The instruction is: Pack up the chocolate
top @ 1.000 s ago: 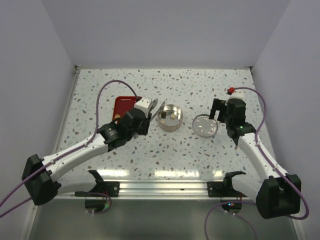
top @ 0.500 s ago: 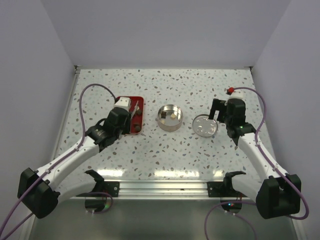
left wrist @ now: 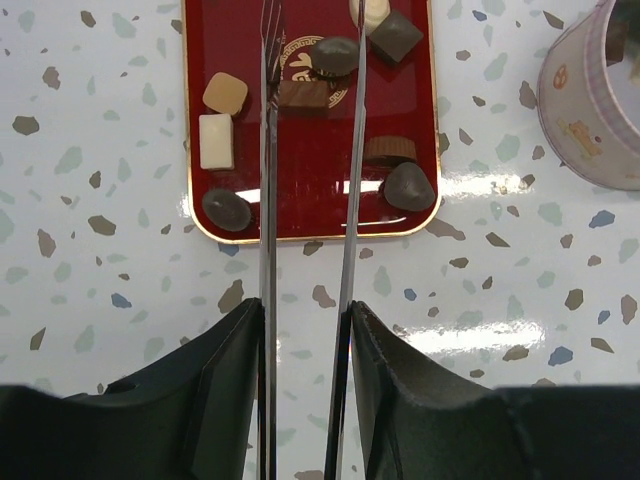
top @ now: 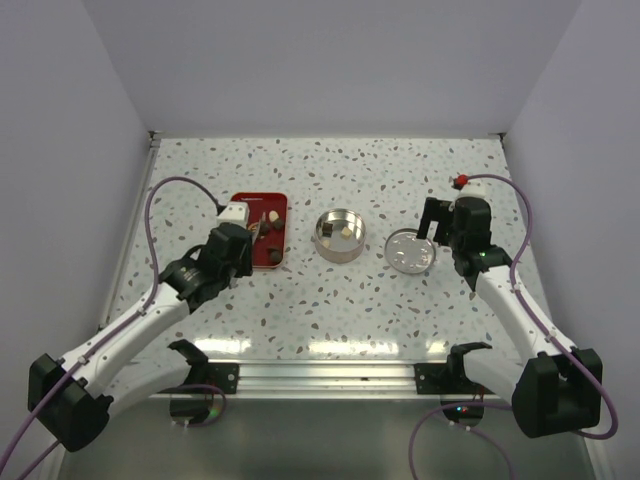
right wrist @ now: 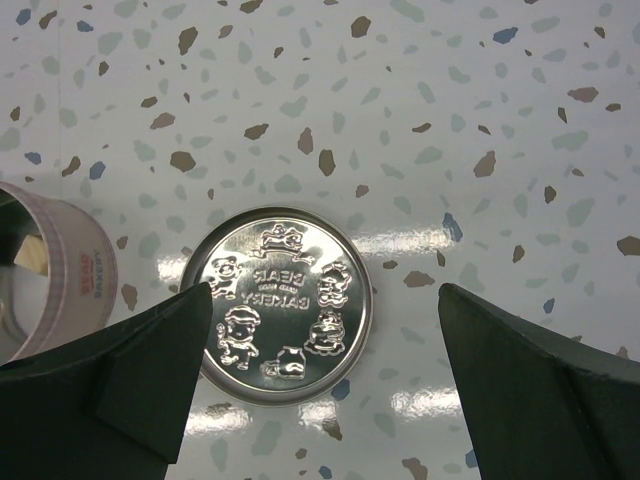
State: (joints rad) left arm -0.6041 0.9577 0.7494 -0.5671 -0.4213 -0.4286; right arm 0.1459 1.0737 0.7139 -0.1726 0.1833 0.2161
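Note:
Several chocolate pieces (left wrist: pixel 337 55), dark, light brown and cream, lie on the red tray (left wrist: pixel 225 40), which also shows in the top view (top: pixel 250 200). My left gripper (left wrist: pixel 305 310) is shut on metal tweezers (left wrist: pixel 268 180). Their two blades reach over the tray and straddle a brown piece (left wrist: pixel 302 94). In the top view my left gripper (top: pixel 240 243) sits at the tray's near-left side. The open round tin (top: pixel 339 247) holds a few pieces (top: pixel 345 230). My right gripper (right wrist: pixel 325 290) is open and empty above the tin's lid (right wrist: pixel 280 305).
The tin's side shows at the right edge of the left wrist view (left wrist: pixel 595 100) and at the left edge of the right wrist view (right wrist: pixel 50 270). The lid (top: pixel 410 250) lies flat to the right of the tin. A small red object (top: pixel 463 181) sits at the far right.
My left arm has swung left with the tweezers, from beside the tin to over the red tray. The right arm has not moved.

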